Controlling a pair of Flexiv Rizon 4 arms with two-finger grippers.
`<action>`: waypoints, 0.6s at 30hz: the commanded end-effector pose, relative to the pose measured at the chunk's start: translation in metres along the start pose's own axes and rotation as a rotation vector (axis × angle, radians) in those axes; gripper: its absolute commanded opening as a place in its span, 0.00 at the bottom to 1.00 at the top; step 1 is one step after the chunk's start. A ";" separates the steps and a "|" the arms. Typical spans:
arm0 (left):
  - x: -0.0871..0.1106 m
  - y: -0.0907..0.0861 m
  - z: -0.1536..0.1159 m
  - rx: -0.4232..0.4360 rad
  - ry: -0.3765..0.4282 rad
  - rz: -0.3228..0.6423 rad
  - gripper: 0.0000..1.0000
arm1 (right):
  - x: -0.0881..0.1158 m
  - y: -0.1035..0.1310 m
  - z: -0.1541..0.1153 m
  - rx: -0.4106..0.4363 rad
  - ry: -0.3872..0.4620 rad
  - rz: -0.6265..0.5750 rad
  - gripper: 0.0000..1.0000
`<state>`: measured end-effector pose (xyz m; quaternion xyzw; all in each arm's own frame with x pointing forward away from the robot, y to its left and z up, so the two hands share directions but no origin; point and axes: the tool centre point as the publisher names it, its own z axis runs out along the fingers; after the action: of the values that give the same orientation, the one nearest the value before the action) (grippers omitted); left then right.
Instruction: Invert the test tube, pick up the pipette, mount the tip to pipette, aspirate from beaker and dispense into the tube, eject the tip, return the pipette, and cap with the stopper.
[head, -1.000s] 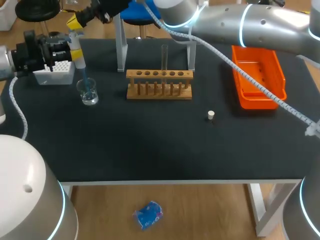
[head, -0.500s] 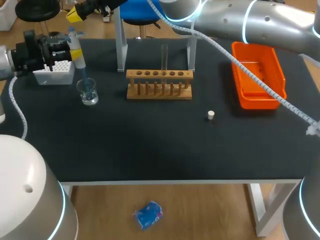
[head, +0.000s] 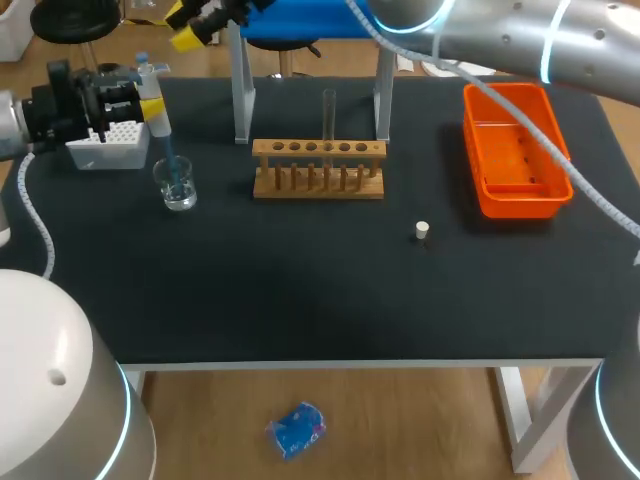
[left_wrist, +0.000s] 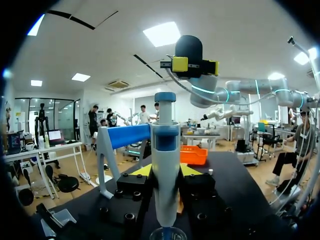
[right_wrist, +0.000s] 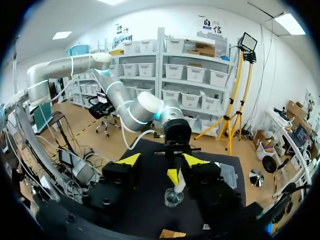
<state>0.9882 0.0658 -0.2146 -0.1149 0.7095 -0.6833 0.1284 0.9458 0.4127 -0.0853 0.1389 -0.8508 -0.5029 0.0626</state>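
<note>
My left gripper (head: 140, 97) is shut on the white-and-blue pipette (head: 153, 108), held upright at the far left with its tip down inside the glass beaker (head: 179, 186). In the left wrist view the pipette (left_wrist: 165, 145) stands between the yellow-tipped fingers, with the beaker (left_wrist: 168, 234) under it. My right gripper (head: 196, 28) hangs open above and behind the pipette, holding nothing; in its wrist view its gripper (right_wrist: 162, 161) looks down on the pipette (right_wrist: 178, 183) and beaker (right_wrist: 173, 198). A test tube (head: 329, 115) stands upright in the wooden rack (head: 318, 170). The white stopper (head: 422, 230) lies on the mat.
A white tip box (head: 110, 141) sits beside my left gripper. The grey pipette stand (head: 240, 95) rises behind the rack. An orange tray (head: 515, 150) lies at the far right. The black mat's front half holds only the stopper.
My right gripper has lifted off the pipette's top, moved up and to the right, and opened. The left gripper, pipette and beaker have stayed put.
</note>
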 end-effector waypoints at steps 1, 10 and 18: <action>0.000 0.000 0.000 0.000 0.002 0.000 0.00 | 0.030 -0.009 -0.024 0.008 -0.039 0.003 1.00; 0.000 0.000 0.000 0.000 0.002 0.000 0.00 | 0.051 -0.033 -0.059 0.039 -0.094 -0.024 1.00; 0.000 0.000 0.000 0.000 0.002 0.000 0.00 | 0.051 -0.033 -0.059 0.039 -0.094 -0.024 1.00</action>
<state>0.9881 0.0658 -0.2145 -0.1149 0.7096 -0.6832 0.1284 0.9209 0.3339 -0.0871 0.1294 -0.8604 -0.4926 0.0182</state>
